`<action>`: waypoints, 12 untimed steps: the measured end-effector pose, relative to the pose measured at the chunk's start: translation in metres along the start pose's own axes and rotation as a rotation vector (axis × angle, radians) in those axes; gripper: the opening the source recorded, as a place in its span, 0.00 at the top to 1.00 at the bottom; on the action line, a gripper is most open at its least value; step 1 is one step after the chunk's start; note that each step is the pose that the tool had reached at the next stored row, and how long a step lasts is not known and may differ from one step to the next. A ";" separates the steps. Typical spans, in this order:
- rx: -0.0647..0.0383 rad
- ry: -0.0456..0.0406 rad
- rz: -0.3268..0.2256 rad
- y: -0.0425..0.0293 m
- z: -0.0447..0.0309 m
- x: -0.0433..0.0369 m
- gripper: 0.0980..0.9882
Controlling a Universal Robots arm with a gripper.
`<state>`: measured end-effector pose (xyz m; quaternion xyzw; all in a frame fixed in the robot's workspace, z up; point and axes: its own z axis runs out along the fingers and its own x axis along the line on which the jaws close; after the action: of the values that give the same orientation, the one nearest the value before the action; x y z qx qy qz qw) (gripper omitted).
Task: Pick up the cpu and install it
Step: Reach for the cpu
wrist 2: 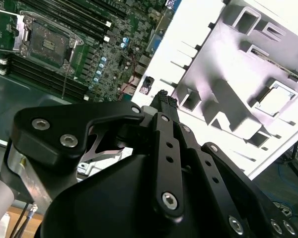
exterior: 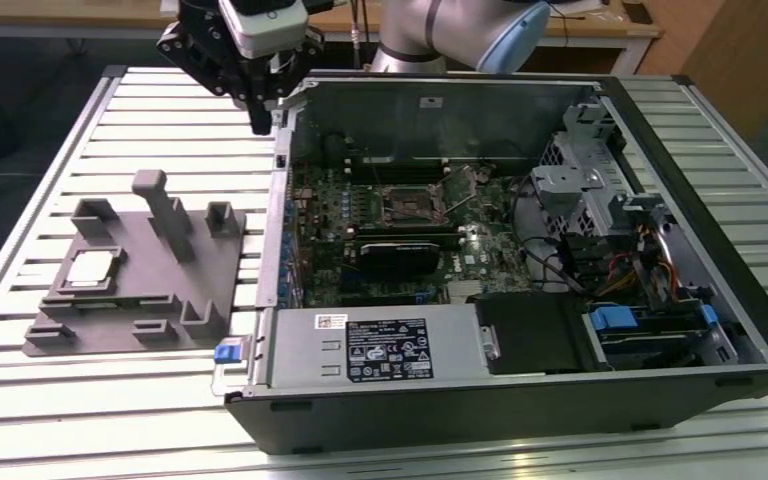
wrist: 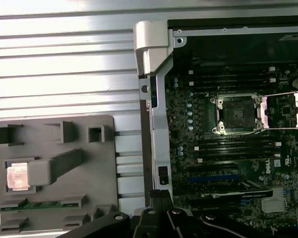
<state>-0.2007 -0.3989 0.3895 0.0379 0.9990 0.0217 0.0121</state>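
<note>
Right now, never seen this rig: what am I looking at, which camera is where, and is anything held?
One robot arm with a black claw reaches over a slatted table. The exterior view comes from a camera off the arm. Both wrist views come from cameras riding on the arm, looking past the claw. On the table lie an open computer case with its bare socket, and a grey fixture tray holding the cpu, a small silver square. The claw looks shut and holds nothing. It hangs near the case's edge, apart from the cpu.
</note>
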 end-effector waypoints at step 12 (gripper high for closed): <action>0.000 0.0001 0.000 -0.0007 0.0003 0.0087 0.99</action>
<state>-0.2094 -0.3989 0.3890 0.0379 0.9990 0.0217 0.0120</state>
